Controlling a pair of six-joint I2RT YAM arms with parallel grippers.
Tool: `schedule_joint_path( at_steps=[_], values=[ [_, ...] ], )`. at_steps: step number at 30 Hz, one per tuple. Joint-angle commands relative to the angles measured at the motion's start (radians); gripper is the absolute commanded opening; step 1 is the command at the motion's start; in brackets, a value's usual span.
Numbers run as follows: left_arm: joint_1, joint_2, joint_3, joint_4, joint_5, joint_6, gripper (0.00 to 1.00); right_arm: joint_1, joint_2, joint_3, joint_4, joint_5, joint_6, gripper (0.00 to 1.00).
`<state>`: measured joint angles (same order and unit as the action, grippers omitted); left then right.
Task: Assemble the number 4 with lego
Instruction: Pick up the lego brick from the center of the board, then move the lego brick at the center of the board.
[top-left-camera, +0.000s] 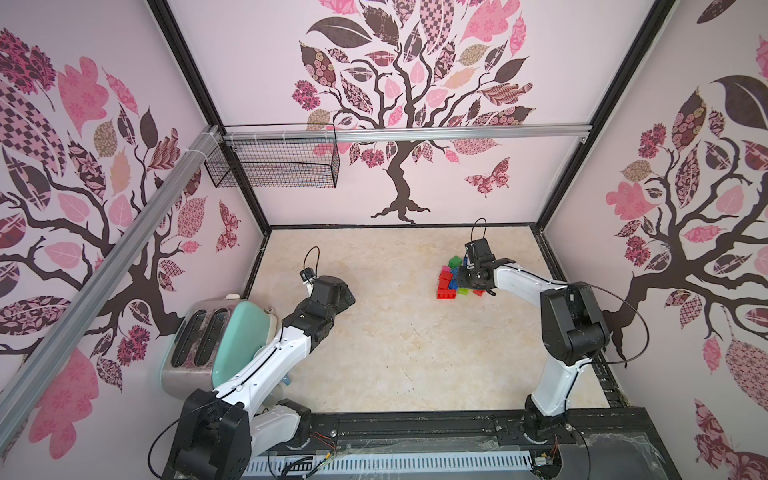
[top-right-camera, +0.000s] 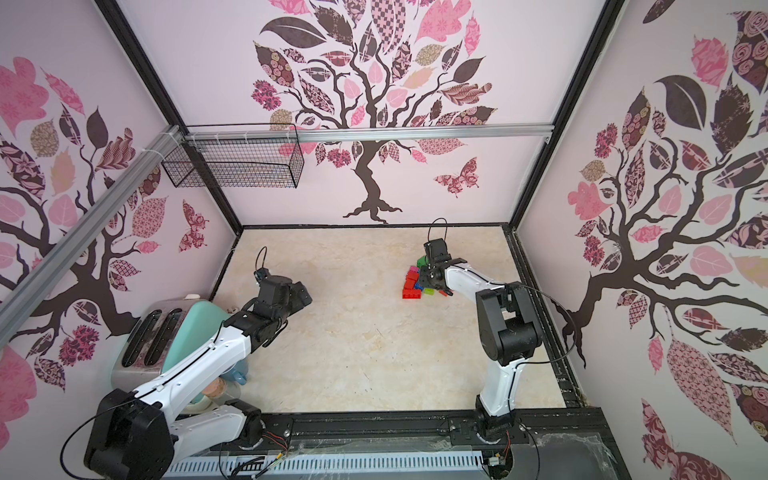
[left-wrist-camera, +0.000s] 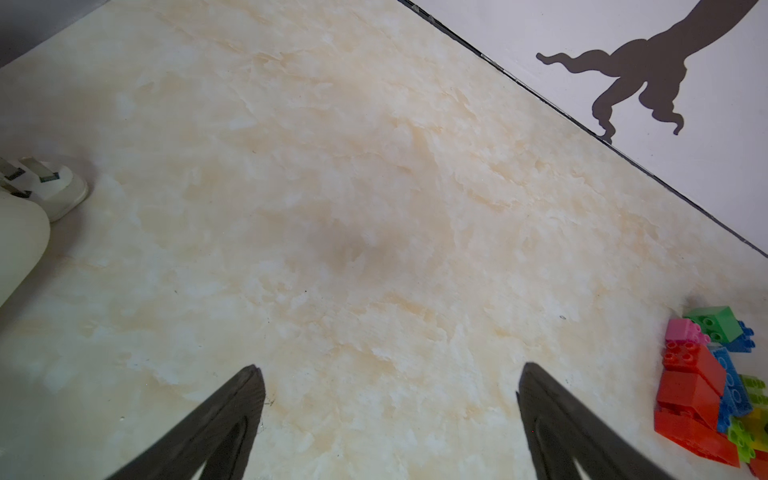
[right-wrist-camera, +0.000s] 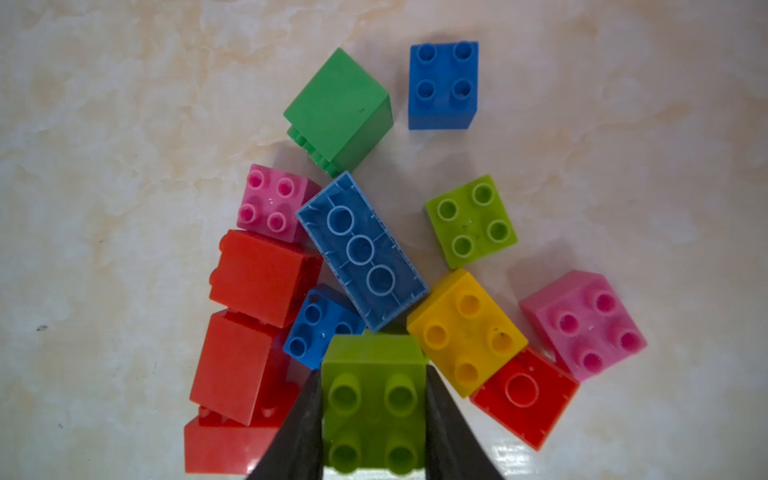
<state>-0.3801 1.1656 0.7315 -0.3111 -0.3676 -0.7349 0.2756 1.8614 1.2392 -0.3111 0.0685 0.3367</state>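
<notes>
The lego lie in a loose pile (top-left-camera: 446, 284) (top-right-camera: 411, 286) at the table's back right, and show at one edge of the left wrist view (left-wrist-camera: 702, 386). My right gripper (right-wrist-camera: 373, 374) is over the pile, shut on a lime brick (right-wrist-camera: 374, 399), studs toward the camera. Around it lie a yellow brick (right-wrist-camera: 467, 332), a long blue brick (right-wrist-camera: 361, 249) upside down, a second lime brick (right-wrist-camera: 471, 220), a green brick (right-wrist-camera: 340, 108), red bricks (right-wrist-camera: 262, 276) and pink ones (right-wrist-camera: 584, 324). My left gripper (left-wrist-camera: 390, 368) (top-left-camera: 347, 297) hangs open over bare table, left of the pile.
A steel toaster (top-left-camera: 199, 336) with a mint-green side stands at the front left under the left arm. A white plug (left-wrist-camera: 62, 187) lies near it. A black wire basket (top-left-camera: 274, 162) hangs on the back wall. Walls close three sides.
</notes>
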Motion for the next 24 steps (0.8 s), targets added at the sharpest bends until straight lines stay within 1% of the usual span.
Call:
schedule_joint_path(
  at_steps=[1, 9, 16, 19, 21, 24],
  values=[
    [0.003, -0.008, 0.032, 0.024, 0.019, 0.026, 0.98, 0.011, 0.04, 0.018, -0.04, 0.021, 0.008, 0.0],
    [0.003, 0.007, 0.036, 0.021, 0.023, 0.026, 0.98, 0.014, 0.09, 0.014, -0.084, 0.06, -0.003, 0.0],
    [0.005, 0.008, 0.032, 0.019, 0.021, 0.025, 0.98, 0.016, 0.03, -0.026, -0.066, 0.058, -0.001, 0.0],
    [0.004, 0.01, 0.032, 0.019, 0.022, 0.026, 0.98, 0.015, 0.015, -0.024, -0.066, 0.087, 0.002, 0.0],
    [0.004, 0.012, 0.033, 0.018, 0.021, 0.025, 0.98, 0.016, 0.029, -0.023, -0.066, 0.107, 0.003, 0.0],
    [0.003, 0.012, 0.028, 0.018, 0.021, 0.024, 0.98, 0.016, 0.084, -0.016, -0.079, 0.083, 0.013, 0.0]
  ],
)
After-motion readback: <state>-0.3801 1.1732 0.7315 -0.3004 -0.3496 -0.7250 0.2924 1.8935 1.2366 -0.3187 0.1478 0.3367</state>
